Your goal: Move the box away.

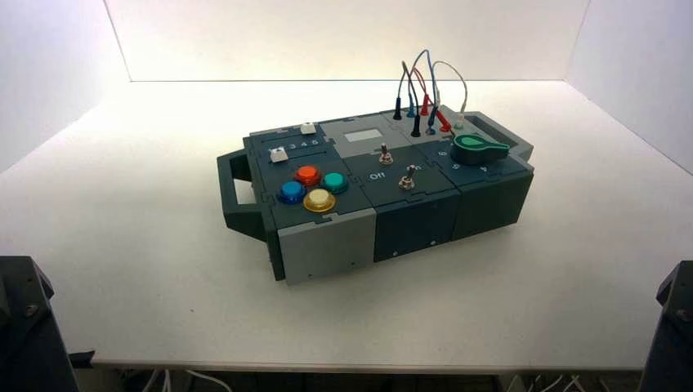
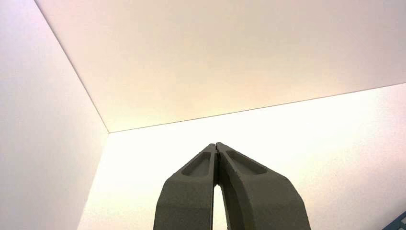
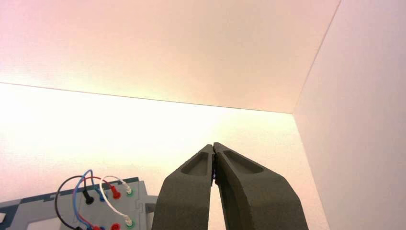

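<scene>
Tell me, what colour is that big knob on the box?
Green: the knob on the box shows best in the high view.

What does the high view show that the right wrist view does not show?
Only the high view shows the whole box, with its four coloured buttons, toggle switches, green knob and side handles. Only the right wrist view shows the right gripper, its fingers shut, holding nothing. Both show the looped wires and the white table.
</scene>
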Controlling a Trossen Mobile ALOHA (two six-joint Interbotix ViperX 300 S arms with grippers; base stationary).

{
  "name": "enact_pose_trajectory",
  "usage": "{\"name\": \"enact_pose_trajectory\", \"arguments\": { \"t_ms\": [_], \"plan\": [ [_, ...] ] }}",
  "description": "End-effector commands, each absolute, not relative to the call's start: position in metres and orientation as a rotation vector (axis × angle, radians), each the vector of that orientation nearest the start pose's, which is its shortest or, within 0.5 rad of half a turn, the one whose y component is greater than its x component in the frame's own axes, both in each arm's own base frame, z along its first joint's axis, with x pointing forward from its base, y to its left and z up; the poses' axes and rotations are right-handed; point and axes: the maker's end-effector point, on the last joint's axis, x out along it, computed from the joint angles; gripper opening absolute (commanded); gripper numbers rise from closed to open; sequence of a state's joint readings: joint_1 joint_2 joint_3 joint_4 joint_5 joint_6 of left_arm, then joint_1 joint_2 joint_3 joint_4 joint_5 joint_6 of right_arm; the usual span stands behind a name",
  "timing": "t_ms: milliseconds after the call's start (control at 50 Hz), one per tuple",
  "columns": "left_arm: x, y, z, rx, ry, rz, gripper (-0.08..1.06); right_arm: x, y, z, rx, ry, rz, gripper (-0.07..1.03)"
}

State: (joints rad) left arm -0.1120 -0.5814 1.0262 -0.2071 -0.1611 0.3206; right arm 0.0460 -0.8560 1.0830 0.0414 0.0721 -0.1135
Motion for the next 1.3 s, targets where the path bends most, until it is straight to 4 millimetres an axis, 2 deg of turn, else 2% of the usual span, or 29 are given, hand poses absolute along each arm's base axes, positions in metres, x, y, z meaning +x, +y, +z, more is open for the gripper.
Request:
{"name": "enact_pose_trajectory", "arguments": {
  "t_ms": [20,360,540,680,820,960,1160,1180,1300],
  "plan": [
    [0.326,-0.030,0.240,0.136,0.254,-0.089,-0.03,0.276,0.006,0.250,-0.077,0.292,0.033,-0.02],
    [0.325,-0.030,0.241,0.131,0.261,-0.091,-0.03,0.278,0.006,0.235,-0.071,0.349,0.035,-0.02],
    [0.320,-0.038,0.233,0.094,0.359,-0.129,-0.03,0.278,0.009,0.234,-0.061,0.427,0.046,-0.02],
    [0.308,-0.053,0.223,0.065,0.542,-0.201,-0.03,0.277,0.011,0.240,-0.054,0.536,0.062,-0.02],
    [0.293,-0.059,0.211,0.036,0.705,-0.239,-0.03,0.274,0.013,0.235,-0.057,0.675,0.077,-0.02],
    [0.273,-0.065,0.202,-0.013,0.888,-0.267,-0.03,0.264,0.016,0.220,-0.052,0.873,0.104,-0.02],
    [0.246,-0.071,0.190,-0.053,1.124,-0.294,-0.03,0.258,0.029,0.205,-0.028,1.015,0.177,-0.02],
    [0.238,-0.077,0.185,-0.073,1.203,-0.321,-0.03,0.255,0.038,0.196,-0.031,1.069,0.229,-0.02],
    [0.228,-0.095,0.179,-0.069,1.281,-0.387,-0.03,0.253,0.049,0.183,-0.057,1.126,0.283,-0.02]
  ]
}}
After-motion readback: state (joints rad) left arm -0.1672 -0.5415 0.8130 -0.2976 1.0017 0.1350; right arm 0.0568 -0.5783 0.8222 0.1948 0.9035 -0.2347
